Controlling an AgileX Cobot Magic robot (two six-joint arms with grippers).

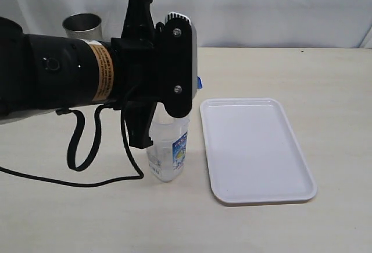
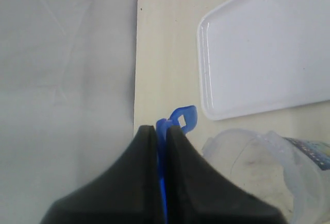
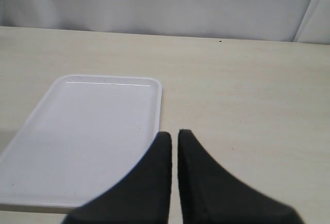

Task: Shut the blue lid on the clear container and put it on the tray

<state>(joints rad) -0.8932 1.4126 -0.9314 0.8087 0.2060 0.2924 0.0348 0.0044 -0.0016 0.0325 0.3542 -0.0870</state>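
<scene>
My left gripper [image 2: 161, 128] is shut on the blue lid [image 2: 184, 118], which it holds edge-on with one snap flap sticking out past the fingertips. In the exterior view only a blue sliver of the lid [image 1: 199, 82] shows behind the wrist. The clear container [image 1: 168, 154] stands upright and open on the table just below that gripper, label facing the front; its open rim [image 2: 263, 167] lies beside the fingers. The white tray [image 1: 256, 148] lies to the container's right with nothing on it. My right gripper [image 3: 174, 134] is shut on nothing, hovering by the tray's edge [image 3: 93, 131].
A tapered steel cup [image 1: 82, 26] stands at the back left, partly behind the left arm [image 1: 58, 72]. A black cable [image 1: 81, 148] loops down from that arm onto the table. A white backdrop closes off the table's far edge.
</scene>
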